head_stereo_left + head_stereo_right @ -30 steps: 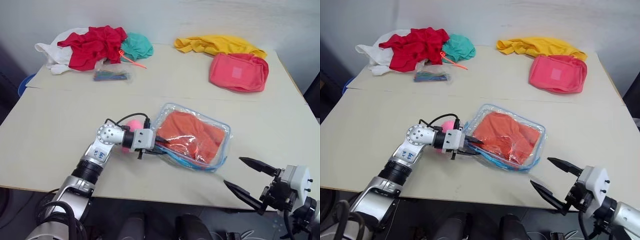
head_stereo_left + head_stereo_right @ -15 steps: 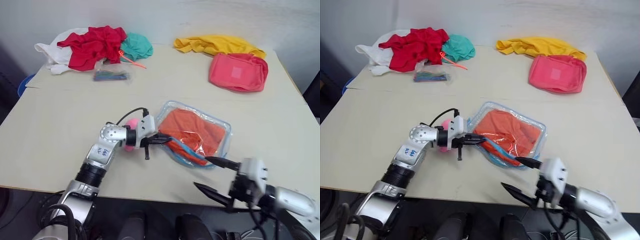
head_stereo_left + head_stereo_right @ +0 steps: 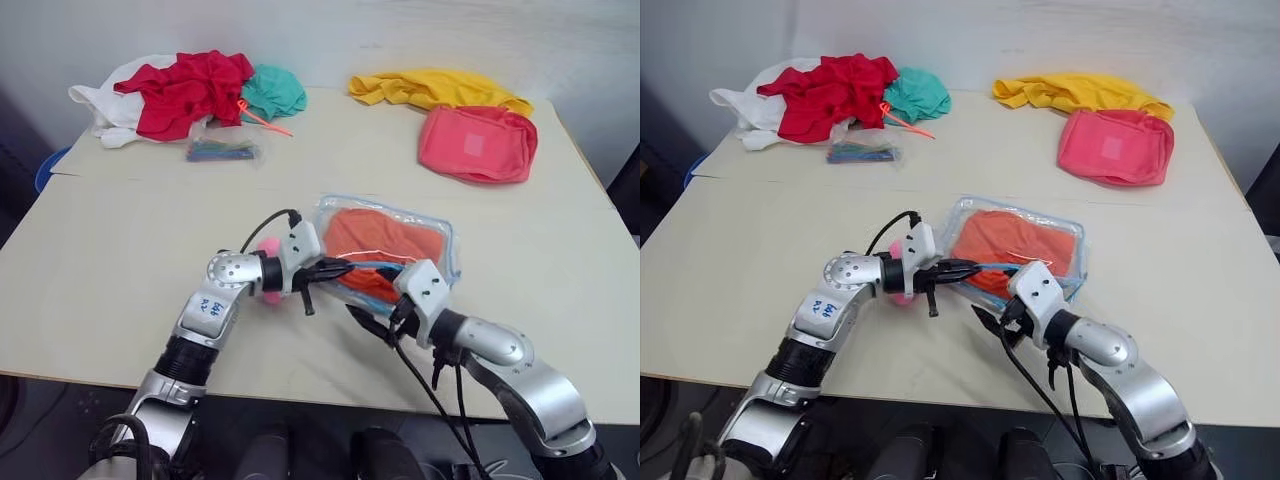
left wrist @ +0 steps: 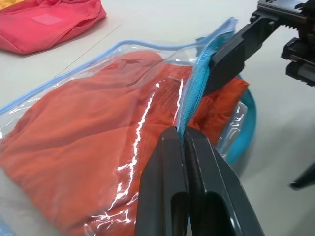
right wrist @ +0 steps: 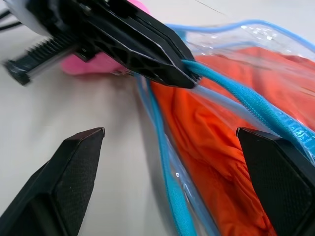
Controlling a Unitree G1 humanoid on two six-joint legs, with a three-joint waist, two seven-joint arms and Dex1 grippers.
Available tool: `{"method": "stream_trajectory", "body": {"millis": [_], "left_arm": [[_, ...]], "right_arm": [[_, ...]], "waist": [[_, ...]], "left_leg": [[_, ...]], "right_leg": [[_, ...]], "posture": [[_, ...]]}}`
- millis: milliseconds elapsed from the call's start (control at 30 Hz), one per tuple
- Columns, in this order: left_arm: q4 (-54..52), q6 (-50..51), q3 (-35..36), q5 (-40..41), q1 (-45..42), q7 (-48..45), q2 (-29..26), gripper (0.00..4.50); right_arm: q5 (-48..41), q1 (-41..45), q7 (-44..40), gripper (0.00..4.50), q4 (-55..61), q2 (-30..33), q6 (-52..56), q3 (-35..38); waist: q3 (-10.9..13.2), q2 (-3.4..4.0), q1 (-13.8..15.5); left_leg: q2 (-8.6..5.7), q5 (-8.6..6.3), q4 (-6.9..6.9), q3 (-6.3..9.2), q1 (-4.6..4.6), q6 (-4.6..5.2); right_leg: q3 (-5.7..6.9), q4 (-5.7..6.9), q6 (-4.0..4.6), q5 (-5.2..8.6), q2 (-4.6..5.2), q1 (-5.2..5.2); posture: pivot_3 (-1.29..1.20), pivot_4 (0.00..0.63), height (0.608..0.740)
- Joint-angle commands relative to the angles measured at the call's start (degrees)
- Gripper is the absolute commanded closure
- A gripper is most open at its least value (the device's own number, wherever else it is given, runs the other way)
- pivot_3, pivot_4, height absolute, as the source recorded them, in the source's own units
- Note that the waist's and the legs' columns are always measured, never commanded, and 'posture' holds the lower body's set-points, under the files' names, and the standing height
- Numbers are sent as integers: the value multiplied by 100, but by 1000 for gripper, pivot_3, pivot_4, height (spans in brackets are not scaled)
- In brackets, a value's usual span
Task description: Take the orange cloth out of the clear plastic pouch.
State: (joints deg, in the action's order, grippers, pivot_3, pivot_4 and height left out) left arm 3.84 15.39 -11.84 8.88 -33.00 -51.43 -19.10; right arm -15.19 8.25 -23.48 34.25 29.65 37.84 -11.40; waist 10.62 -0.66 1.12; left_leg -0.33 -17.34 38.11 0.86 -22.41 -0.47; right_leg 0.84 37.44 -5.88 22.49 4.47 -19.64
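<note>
Your left gripper (image 4: 186, 135) pinches the pouch (image 3: 447, 255) edging, lifting its mouth; your right gripper (image 5: 170, 167) gapes wide there. Inside, the orange cloth (image 3: 385, 238) looks soft and light: pinch a fold.

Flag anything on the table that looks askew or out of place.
The clear pouch is not lying flat: the left gripper pinches its blue zipper edge and lifts it, so the mouth gapes over the orange cloth. The clothes at the back lie in loose heaps.
</note>
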Motion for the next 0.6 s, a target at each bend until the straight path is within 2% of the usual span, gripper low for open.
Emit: {"method": "stream_trajectory", "body": {"millis": [33,133,233,367,533,600], "left_arm": [[-213,-155,-15,25,-7,-31,-36,4461],[-174,-232,-35,6,-20,-46,-36,4461],[-130,-321,-52,-20,-34,-48,-41,4461],[-21,-329,47,-19,-119,123,20,4461],[44,-330,40,1,-179,154,50,4461],[40,-325,28,4,-185,153,61,4461]], "right_arm": [[382,129,369,0,-18,-168,177,-119],[636,235,707,0,-188,-442,251,-126],[515,279,862,0,-241,-830,329,97],[-234,235,745,0,-31,-1433,316,725],[-38,269,912,0,-91,-1408,419,751],[460,340,974,0,-198,-1124,275,454]], "waist": [[0,0,-7],[0,0,-40],[0,0,-98],[0,0,-123],[0,1,-126],[0,1,-128]], "left_leg": [[0,0,0,0,0,0],[0,0,-2,-1,-1,0],[0,1,-3,0,-1,-1],[0,1,-6,1,-1,-2],[0,1,-6,1,-1,-2],[0,1,-8,1,-1,-2]], "right_leg": [[0,0,0,0,0,0],[-1,1,0,0,0,-2],[0,6,0,0,0,-5],[0,12,0,0,-1,-8],[0,13,0,0,-1,-9],[-2,17,0,0,0,-13]], "posture": [[0,150,740],[0,150,740],[0,150,740],[0,150,740],[0,150,740],[0,150,740]]}}
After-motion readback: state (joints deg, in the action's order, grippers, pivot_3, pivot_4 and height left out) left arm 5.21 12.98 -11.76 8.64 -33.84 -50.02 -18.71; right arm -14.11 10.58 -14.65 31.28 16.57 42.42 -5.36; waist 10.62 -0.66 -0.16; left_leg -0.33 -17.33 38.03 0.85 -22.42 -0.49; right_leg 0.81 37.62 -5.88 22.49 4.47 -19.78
